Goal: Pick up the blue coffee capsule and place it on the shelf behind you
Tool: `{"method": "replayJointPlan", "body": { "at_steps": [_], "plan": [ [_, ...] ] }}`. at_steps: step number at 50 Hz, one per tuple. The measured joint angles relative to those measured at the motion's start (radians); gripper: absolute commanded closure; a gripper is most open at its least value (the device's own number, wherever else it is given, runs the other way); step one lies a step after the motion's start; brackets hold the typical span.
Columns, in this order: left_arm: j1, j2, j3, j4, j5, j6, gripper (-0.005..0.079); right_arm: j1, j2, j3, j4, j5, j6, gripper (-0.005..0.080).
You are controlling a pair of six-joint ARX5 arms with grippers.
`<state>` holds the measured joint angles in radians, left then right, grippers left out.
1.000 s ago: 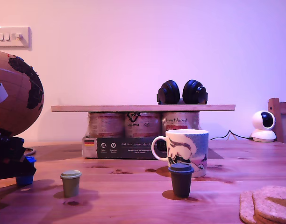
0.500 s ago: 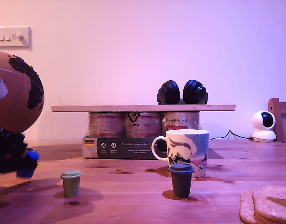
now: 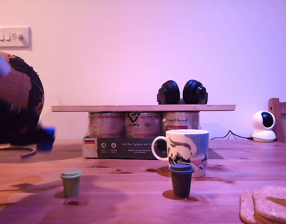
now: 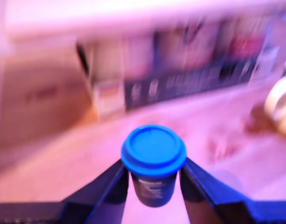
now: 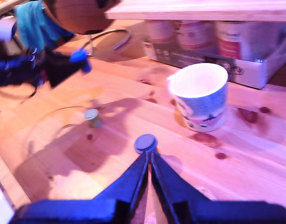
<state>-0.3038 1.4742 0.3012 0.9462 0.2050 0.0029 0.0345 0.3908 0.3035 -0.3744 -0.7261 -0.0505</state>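
Going from the exterior view's left: our first hand (image 3: 40, 137) has come up off the desk (image 3: 133, 191) over the last second. It was low at that left edge, and now it's motion-blurred at about the height of the tin cans (image 3: 143, 124), in front of the globe (image 3: 19, 93). It carries the blue coffee capsule (image 4: 153, 163) with it; the first wrist view shows the capsule upright, pinched between both fingers (image 4: 108, 184), clear of the desk. So the grasp and lift look done, and what's left is the carry to the shelf (image 3: 143, 108), which sits on the cans with headphones (image 3: 182, 92) on it. The olive-green capsule (image 3: 71, 182), mug (image 3: 186, 151) and dark brown capsule (image 3: 181, 179) haven't moved. Our second hand (image 5: 149, 161) has its fingers pressed together on nothing, just short of that dark capsule's lid. Likely risk: clipping the shelf edge on the way in.
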Motion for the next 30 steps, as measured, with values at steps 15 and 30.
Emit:
{"method": "replayJointPlan", "body": {
  "at_steps": [15,30],
  "plan": [
    [-0.017,-0.008,0.206,-0.112,0.000,0.000,0.0457,0.000,0.000,0.000,0.083,0.003,-0.001,0.0765],
    [-0.017,-0.008,0.368,-0.252,0.000,0.028,0.0457,0.000,0.000,0.000,0.251,0.029,-0.026,0.0764]
  ]
}}
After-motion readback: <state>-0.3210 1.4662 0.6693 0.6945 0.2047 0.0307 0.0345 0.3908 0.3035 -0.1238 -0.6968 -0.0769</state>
